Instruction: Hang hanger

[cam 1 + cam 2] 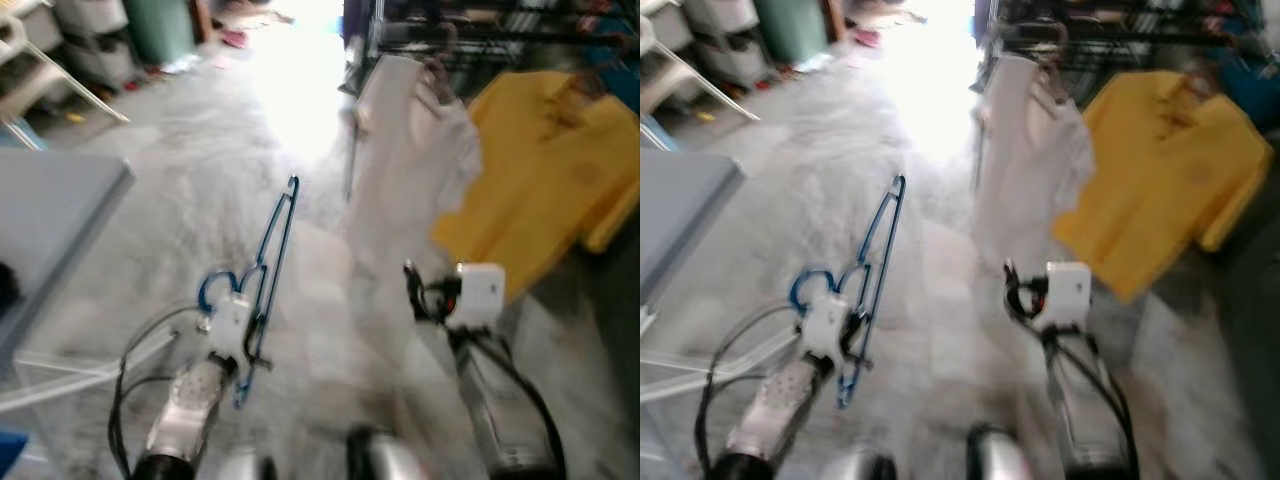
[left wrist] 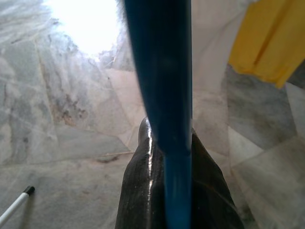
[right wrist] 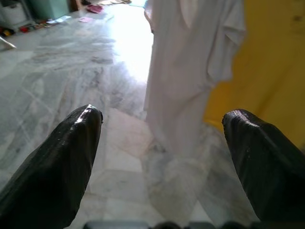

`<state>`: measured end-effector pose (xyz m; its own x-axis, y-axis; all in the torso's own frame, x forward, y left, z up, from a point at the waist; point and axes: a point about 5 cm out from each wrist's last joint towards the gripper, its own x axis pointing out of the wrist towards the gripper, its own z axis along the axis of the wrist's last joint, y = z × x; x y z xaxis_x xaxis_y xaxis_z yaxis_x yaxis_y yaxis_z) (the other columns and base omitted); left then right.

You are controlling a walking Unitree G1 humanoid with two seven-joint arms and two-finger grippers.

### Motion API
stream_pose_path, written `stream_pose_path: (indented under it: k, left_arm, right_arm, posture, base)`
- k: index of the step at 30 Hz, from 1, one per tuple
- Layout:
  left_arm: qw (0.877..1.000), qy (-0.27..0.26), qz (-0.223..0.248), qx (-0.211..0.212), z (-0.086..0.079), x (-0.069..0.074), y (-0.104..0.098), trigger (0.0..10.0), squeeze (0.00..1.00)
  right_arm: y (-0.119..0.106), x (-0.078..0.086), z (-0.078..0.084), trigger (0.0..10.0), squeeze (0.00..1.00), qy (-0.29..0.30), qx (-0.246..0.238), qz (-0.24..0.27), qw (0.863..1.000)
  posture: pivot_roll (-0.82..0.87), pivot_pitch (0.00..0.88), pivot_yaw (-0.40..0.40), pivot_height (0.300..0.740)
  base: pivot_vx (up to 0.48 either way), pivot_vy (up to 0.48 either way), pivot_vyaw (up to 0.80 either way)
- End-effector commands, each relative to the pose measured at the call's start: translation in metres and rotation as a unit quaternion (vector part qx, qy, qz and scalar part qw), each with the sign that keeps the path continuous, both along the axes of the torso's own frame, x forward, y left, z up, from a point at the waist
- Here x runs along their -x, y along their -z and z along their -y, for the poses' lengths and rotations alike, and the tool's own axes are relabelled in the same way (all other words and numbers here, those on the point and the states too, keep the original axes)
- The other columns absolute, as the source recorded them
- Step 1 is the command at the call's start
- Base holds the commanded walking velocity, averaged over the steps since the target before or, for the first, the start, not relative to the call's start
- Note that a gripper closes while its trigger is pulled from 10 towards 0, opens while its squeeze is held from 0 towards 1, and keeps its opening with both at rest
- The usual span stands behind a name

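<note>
Left gripper [image 1: 243, 335] found clamped on a blue hanger [image 1: 272, 250], fingers [image 2: 157, 191] pressed together against the blue bar in the left wrist view. Hanger held low in front of the body, raised off the floor, its long frame slanting up and away toward the rack, hook end curling beside the white wrist housing. Right gripper [image 3: 162, 157] held forward at similar height, fingers [image 3: 62, 162] spread wide apart with nothing between them.

Beyond the right gripper, noted a white garment [image 1: 410, 170] hanging from a dark clothes rack [image 1: 480, 30], with a yellow shirt [image 1: 545, 170] hung just beside it on the robot's right. Both garments well apart from the hanger. Marble-patterned floor [image 1: 200, 190] seen beneath, washed out by strong glare farther ahead. Corner of a grey table [image 1: 50, 210] observed at the left edge, white plastic chair [image 1: 35, 65] and stacked bins farther back on that side. Thin white table leg with a black tip [image 2: 15, 204] recorded standing on the floor in the left wrist view. Head views blurred; fine detail not determinable.
</note>
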<state>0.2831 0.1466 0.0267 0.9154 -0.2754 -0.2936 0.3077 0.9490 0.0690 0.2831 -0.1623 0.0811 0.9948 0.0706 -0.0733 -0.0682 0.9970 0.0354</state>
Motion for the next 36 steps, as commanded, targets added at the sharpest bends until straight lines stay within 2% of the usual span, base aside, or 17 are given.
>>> stream_pose_path:
  k: [1,10,14,29,32,36]
  left_arm:
    - [1.0,-0.002,-0.004,-0.001,-0.0003,0.0028,0.0023,10.0,0.0]
    - [1.0,0.001,-0.004,-0.004,-0.0029,0.0016,0.0024,10.0,0.0]
    - [1.0,0.024,-0.005,0.016,-0.0004,0.0025,0.0012,10.0,0.0]
    - [1.0,0.028,-0.005,0.006,-0.0019,-0.0003,0.0015,10.0,0.0]
    - [0.999,0.037,-0.004,0.0,-0.002,-0.0015,0.0013,10.0,0.0]
    - [0.996,0.081,0.015,-0.047,-0.008,-0.0022,-0.0035,10.0,0.0]
  right_arm:
    - [-0.0016,-0.0015,-0.0007,10.0,0.0,0.0,0.003,0.002,1.0]
    - [-0.0011,-0.0014,0.0007,10.0,0.0,0.003,0.002,0.0,1.0]
    - [-0.0024,-0.002,0.0003,10.0,0.0,0.002,0.003,0.004,1.0]
    - [-0.003,-0.0012,0.0004,10.0,0.0,-0.001,0.011,0.005,1.0]
    - [-0.0024,-0.0003,-0.0005,10.0,0.0,-0.005,0.014,0.004,1.0]
    - [-0.0025,0.0018,-0.0037,10.0,0.0,-0.055,0.058,0.0,0.997]
  posture:
    - [-0.15,0.163,-0.003,0.74]
    - [-0.15,0.163,-0.002,0.74]
    - [-0.15,0.164,-0.003,0.74]
    - [-0.16,0.171,-0.004,0.74]
    - [-0.16,0.173,-0.001,0.74]
    - [-0.16,0.181,-0.004,0.74]
  base:
    - [-0.296,0.0,0.0]
    - [-0.093,0.0,0.0]
    - [0.0,0.0,0.0]
    - [0.0,0.0,0.0]
    - [0.0,0.0,0.0]
    - [0.0,0.0,0.0]
